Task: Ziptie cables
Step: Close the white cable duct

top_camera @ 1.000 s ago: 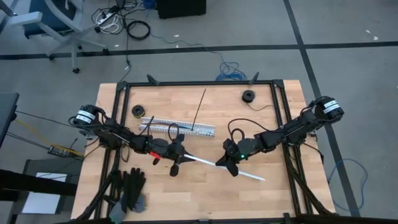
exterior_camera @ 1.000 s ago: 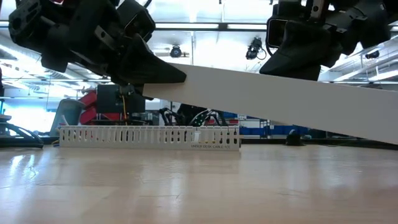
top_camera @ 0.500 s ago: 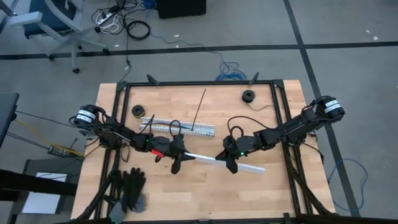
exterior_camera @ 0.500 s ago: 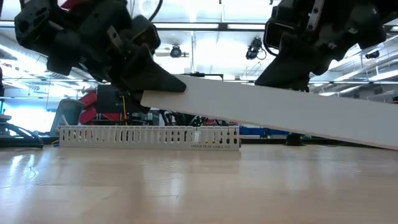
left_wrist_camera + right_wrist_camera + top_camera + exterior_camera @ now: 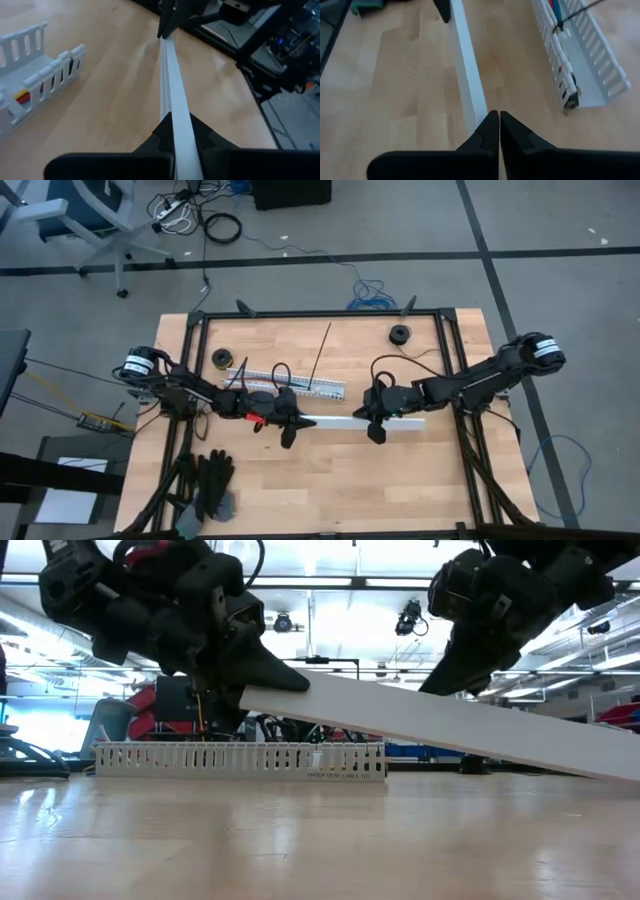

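Both grippers clamped on one long white strip [image 5: 352, 423], held off the wooden table [image 5: 300, 480] and slanting in the low view, higher at the left arm's end. Left gripper [image 5: 289, 430] pinching one end of the strip, fingers [image 5: 161, 137] closed flat against either side of it in the left wrist view. Right gripper [image 5: 377, 428] pinching farther along, toward the other end, fingers [image 5: 487, 131] pressed together over the strip's edge, with a short stretch of strip running on past them. Behind the strip, nearer the table's far side, a white slotted channel [image 5: 285, 384] lying flat and roughly parallel. Cables [image 5: 556, 20] inside that channel: red, yellow and blue strands visible through the slots in the wrist views, apparently ending in a small dark plug near the channel's open end, though hard to make out. A thin dark rod [image 5: 322, 356] angled across the channel's far edge. Two small dark spools [image 5: 401, 334] near the far side. Black gloves [image 5: 212, 480] at the near left corner.
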Controlling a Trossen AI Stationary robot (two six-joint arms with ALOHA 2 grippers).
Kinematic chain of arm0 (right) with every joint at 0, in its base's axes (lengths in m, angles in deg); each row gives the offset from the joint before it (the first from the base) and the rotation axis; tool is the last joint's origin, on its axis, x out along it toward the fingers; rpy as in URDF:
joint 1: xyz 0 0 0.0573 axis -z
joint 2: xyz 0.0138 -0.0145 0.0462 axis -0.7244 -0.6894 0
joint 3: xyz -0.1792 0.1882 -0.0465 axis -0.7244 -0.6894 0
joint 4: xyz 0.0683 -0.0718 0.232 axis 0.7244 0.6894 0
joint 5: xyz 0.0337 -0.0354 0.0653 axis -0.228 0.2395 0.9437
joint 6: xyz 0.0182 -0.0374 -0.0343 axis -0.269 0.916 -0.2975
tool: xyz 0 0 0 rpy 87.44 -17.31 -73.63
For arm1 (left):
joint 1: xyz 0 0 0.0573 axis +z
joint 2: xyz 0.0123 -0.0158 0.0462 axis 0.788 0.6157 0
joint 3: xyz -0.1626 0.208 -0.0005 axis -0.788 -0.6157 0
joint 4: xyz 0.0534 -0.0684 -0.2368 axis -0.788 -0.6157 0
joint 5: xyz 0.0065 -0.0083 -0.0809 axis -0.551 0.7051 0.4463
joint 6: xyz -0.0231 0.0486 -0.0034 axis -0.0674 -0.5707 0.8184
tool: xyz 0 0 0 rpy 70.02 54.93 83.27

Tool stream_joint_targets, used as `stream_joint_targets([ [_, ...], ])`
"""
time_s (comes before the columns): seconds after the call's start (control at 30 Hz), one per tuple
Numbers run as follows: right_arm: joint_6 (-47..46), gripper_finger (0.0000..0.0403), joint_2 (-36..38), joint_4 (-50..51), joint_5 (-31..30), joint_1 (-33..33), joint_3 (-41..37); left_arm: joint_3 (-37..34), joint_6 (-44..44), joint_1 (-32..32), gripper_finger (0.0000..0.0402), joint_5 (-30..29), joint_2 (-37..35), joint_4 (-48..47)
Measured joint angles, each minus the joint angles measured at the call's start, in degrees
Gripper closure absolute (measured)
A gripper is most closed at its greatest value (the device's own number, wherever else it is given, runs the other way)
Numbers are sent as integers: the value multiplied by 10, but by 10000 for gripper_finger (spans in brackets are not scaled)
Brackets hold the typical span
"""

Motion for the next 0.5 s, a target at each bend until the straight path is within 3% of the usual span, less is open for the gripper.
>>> stream_joint_targets([
  [0.2,37,366,-8,-9,20,4,1,0,45,8,401,17,0,0],
  [0.33,57,315,-6,-52,27,4,1,0,73,11,401,23,0,3],
  [0.5,65,244,-9,-37,11,2,1,0,125,21,401,19,0,14],
])
